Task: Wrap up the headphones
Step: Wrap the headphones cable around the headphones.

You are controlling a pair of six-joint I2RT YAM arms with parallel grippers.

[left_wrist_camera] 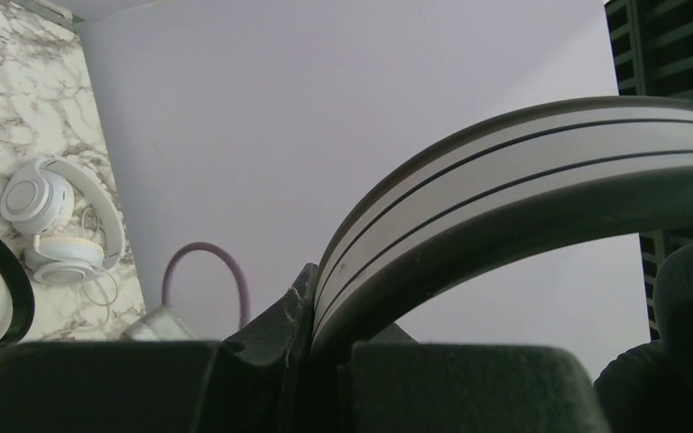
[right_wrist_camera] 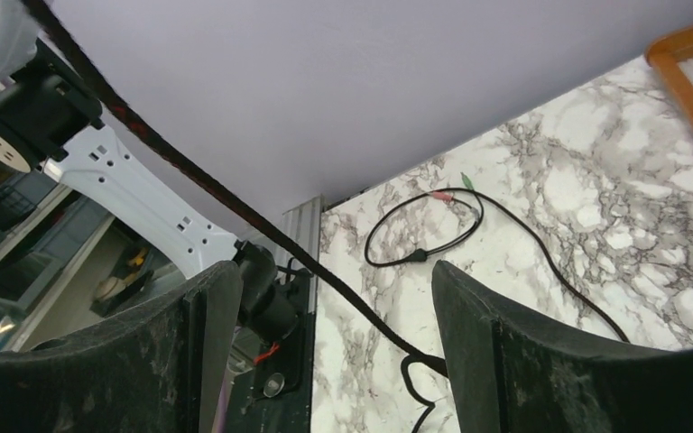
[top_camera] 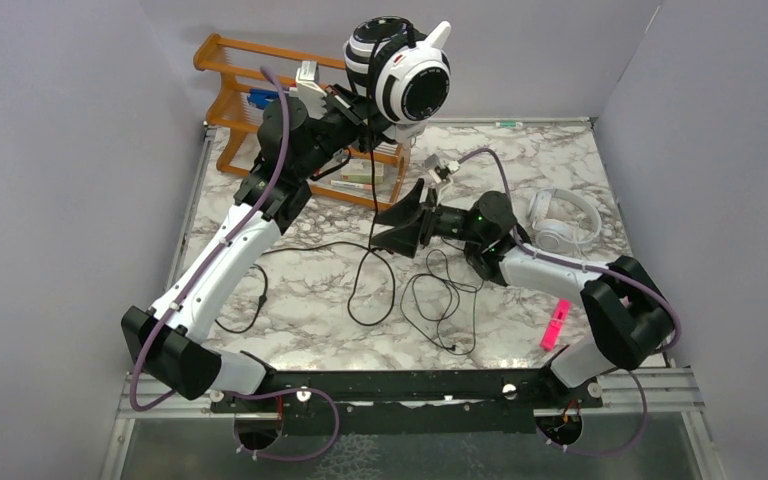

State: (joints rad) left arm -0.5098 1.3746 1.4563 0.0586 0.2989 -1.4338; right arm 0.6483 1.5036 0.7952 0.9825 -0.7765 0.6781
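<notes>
The left gripper has its fingers pressed tight on the headband of the white-and-black headphones. It holds them high over the back of the table, probably so that the black cord hangs straight and free for winding. The right gripper has its fingers spread wide, with that cord running up between them and not pinched; it looks placed to catch the hanging stretch. Lower down, the rest of the cord lies in loose loops on the marble with its plugs at the far end, so the wrapping seems barely begun. The all-white headphones lie flat on the table to the right, well apart. The only holder in sight is the wooden rack at the back left, behind the left arm. Its lower shelf holds a few flat items, too small to name.
</notes>
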